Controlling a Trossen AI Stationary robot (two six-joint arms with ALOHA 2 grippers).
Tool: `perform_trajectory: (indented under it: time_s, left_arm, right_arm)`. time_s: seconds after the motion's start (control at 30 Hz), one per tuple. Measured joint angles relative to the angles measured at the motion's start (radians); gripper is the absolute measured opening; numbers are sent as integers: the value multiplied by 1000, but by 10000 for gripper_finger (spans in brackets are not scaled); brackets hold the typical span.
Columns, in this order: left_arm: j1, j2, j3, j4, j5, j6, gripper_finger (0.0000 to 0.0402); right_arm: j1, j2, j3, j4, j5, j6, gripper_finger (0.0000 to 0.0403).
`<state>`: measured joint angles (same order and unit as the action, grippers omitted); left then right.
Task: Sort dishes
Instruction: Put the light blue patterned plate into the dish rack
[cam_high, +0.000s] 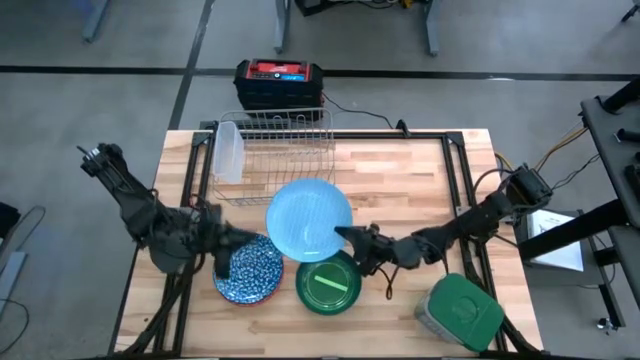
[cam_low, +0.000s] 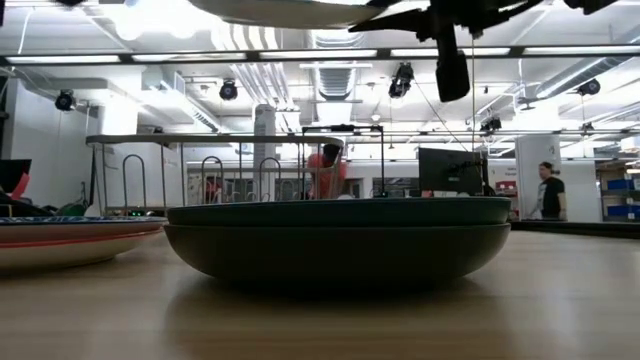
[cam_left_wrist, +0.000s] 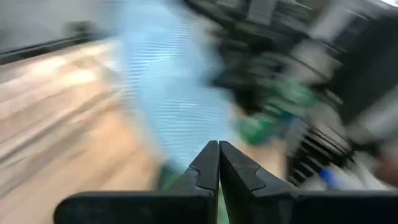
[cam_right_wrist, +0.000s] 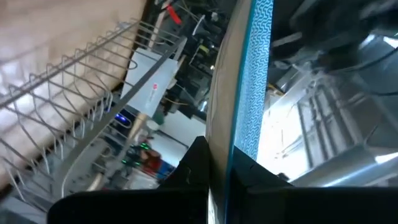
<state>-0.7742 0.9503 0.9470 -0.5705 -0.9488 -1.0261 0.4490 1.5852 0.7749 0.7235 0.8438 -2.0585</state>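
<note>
Bottom centre of the high view: dark green bowl (cam_high: 329, 285), patterned blue plate (cam_high: 249, 270) just left of it, both on the table (cam_high: 400, 190). Right gripper (cam_high: 345, 240) pinches the rim of the light blue plate (cam_high: 308, 218), lifted over mid-frame. Left gripper (cam_high: 232, 240) has fingers fully together, empty. Farther up, wire rack (cam_high: 280, 140). Risk: an edge-only pinch could let the plate slip, or it could clip the rack wires.
</note>
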Motion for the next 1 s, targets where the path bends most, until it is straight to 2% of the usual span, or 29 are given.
perform_trajectory:
  time_s: [0.07,0.1,0.27,0.5,0.63,0.73,0.83,1.0]
  left_arm:
    - [1,-21,0,-119,-38,-154,0]
    - [1,-26,-2,-138,-36,-175,0]
    - [4,-34,-13,-91,-28,-146,26]
    - [29,-20,-19,-21,-24,-165,128]
    - [39,10,-14,-12,23,-154,189]
    - [40,26,-14,16,53,-125,218]
    - [42,46,-13,49,81,-89,229]
    - [77,75,-13,76,43,-86,231]
  right_arm:
    - [4,0,-1,10,-1,-45,0]
    - [4,0,-1,13,-1,-61,0]
    - [3,0,-1,19,-14,-125,0]
    - [2,0,5,79,-63,-190,0]
    - [2,1,5,71,-67,-189,0]
    - [2,1,5,75,-68,-189,0]
    - [2,1,5,73,-93,-187,0]
    - [2,1,5,74,-172,-187,0]
